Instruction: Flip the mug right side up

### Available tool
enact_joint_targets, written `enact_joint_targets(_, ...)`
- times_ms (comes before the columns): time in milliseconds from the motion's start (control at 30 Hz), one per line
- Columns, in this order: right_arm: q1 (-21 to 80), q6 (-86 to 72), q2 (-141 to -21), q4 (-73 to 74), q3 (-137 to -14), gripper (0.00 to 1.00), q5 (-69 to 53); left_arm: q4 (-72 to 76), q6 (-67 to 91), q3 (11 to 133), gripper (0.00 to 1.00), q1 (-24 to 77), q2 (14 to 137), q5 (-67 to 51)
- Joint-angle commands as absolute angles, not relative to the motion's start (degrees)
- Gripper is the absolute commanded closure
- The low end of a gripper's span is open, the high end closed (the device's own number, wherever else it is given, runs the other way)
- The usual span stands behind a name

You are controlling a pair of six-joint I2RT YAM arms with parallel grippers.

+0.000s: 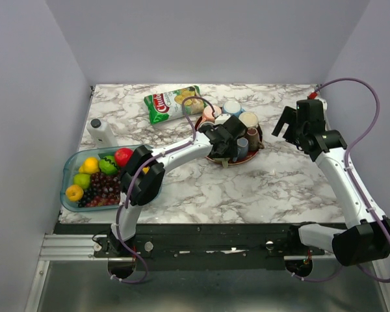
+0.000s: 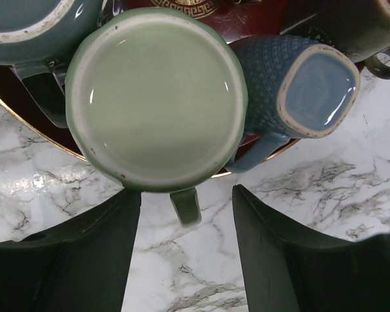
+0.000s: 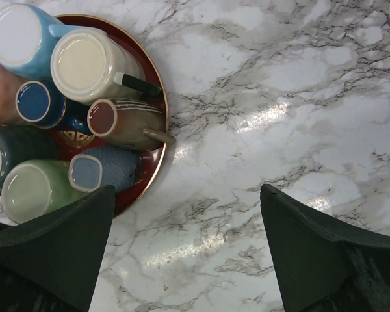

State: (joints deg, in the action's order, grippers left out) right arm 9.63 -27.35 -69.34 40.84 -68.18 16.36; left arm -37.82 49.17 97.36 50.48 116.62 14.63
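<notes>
At the lower rim of the dark red tray [image 3: 147, 170], left wrist view: green mug [image 2: 156, 97] stands upside down, base filling upper centre of frame. Its handle [image 2: 186, 207] juts down-frame past the rim, over the marble desk [image 2: 325, 195].

Left hand [image 2: 186, 229] hangs above the mug, partly open. One finger sits each side of the handle, with bare marble showing in both gaps. It holds nothing.

Right hand [image 3: 188, 253] is spread wide and empty over bare desk, to the right of the tray and well apart from the mugs.

Neighbours are tight. A blue mug [image 2: 299, 84], also inverted, sits just beside the green one at right of frame, and a teal mug [image 2: 26, 26] crowds the upper left. Contact cannot be told.

Handling, judged:
- Glazed ceramic, so rigid, with no give under the fingers.
- Glossy, probably slick.
- Likely fairly heavy, and would chip or crack if dropped or knocked against the others.
- The handle looks the best hold, being narrow and clear of the neighbours.
- Weight hangs off to one side of that hold, so the mug may swing or slip while turning. A firm, centred pinch seems wise.
- Lifting clear of the tray before rotating seems wise.
</notes>
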Motion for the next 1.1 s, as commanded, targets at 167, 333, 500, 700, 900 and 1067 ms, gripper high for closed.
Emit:
enact_joint_targets(167, 9.14, -26.63, -67.94, 42.63, -67.15, 0.01, 13.98, -43.33, 51.06, 104.24, 0.46, 50.98, 120.41, 21.09)
enact_joint_targets(333, 9.05, -26.02, -67.85, 42.63, -66.45, 0.01, 14.41, -45.26, 51.94, 104.77, 0.55, 50.98, 121.03, 21.71)
enact_joint_targets(500, 9.14, -25.75, -67.85, 42.63, -66.36, 0.01, 14.59, -45.62, 52.38, 103.36, 0.71, 51.06, 120.41, 21.88)
enact_joint_targets(700, 9.14, -25.58, -68.03, 42.63, -66.09, 0.01, 14.85, -45.70, 52.30, 102.57, 0.83, 51.15, 120.15, 22.06)
enact_joint_targets(900, 9.14, -25.49, -68.03, 42.63, -66.18, 0.01, 15.03, -45.97, 51.59, 102.83, 1.00, 51.24, 119.80, 22.41)
enact_joint_targets(1067, 9.14, -25.66, -67.94, 42.63, -66.53, 0.01, 14.59, -45.79, 50.45, 102.75, 1.00, 51.24, 117.60, 22.68)
